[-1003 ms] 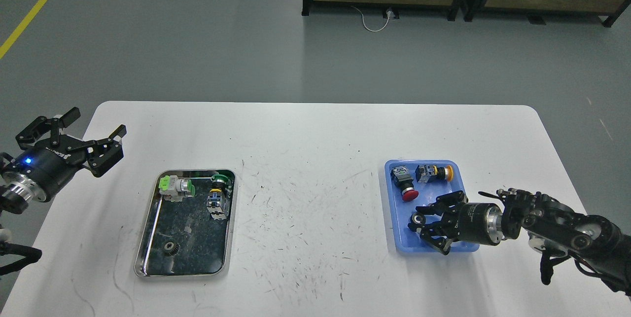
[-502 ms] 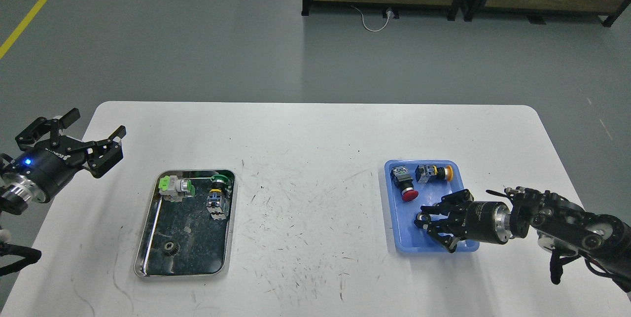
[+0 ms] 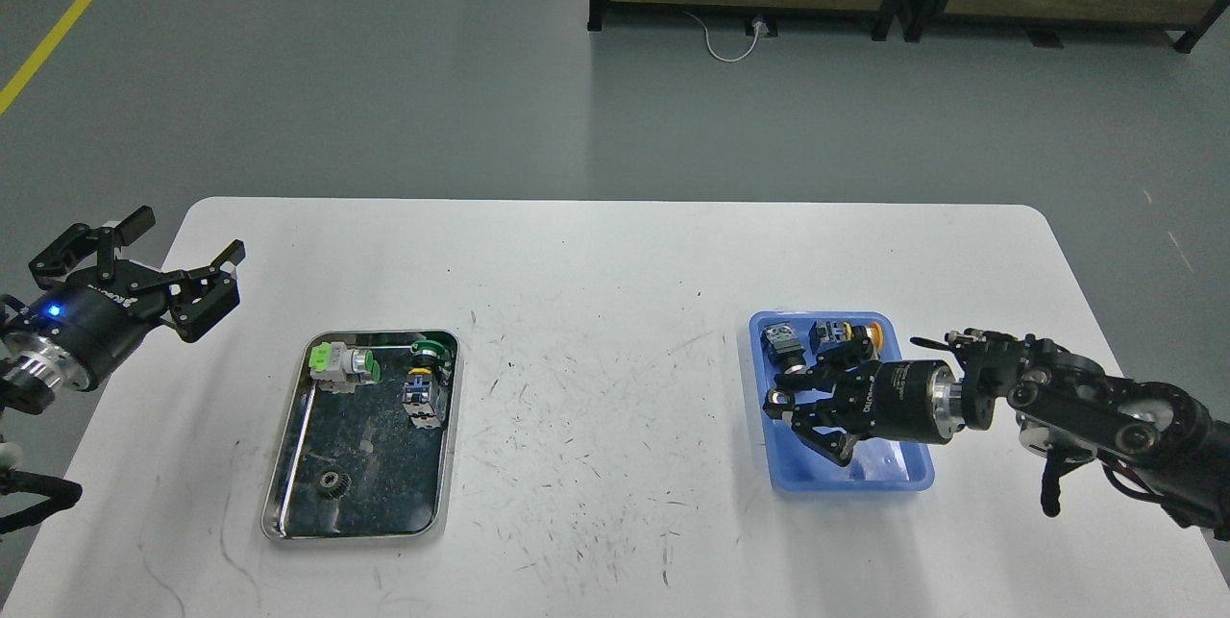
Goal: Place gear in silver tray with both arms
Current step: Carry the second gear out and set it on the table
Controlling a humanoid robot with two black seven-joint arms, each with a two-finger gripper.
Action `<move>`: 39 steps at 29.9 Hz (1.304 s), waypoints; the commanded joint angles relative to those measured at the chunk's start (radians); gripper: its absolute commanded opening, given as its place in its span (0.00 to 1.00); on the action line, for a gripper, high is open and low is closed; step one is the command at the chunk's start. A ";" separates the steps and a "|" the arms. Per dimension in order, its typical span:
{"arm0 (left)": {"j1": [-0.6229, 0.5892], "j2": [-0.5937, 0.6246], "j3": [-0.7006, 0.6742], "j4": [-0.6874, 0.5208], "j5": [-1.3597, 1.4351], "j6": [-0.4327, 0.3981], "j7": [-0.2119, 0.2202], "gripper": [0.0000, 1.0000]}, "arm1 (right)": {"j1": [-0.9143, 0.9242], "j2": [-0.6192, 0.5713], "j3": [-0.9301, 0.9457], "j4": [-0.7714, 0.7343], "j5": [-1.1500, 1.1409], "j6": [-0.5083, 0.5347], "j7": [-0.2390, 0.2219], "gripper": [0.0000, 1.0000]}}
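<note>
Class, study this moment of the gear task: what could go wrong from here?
1. The right gripper works low inside the crowded blue tray, so it may knock the push-button switches there.
2. The silver tray already holds switches and a gear; a careless drop could strike them.

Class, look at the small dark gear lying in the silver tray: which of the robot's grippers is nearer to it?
Left. The left gripper hovers beyond the silver tray's far-left corner, up-left of the gear. The right gripper is over the blue tray, far right across the table.
</note>
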 commanded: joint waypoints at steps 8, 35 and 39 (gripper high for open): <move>0.000 -0.013 0.000 0.000 0.000 0.006 0.000 0.98 | 0.118 0.213 -0.174 -0.065 0.009 0.000 0.001 0.30; 0.008 -0.012 0.000 -0.008 0.000 0.027 0.000 0.98 | 0.162 0.563 -0.296 -0.266 0.021 -0.004 0.034 0.52; 0.008 -0.013 0.011 -0.009 -0.001 0.018 0.000 0.98 | 0.159 0.564 -0.288 -0.273 0.032 -0.007 0.034 0.62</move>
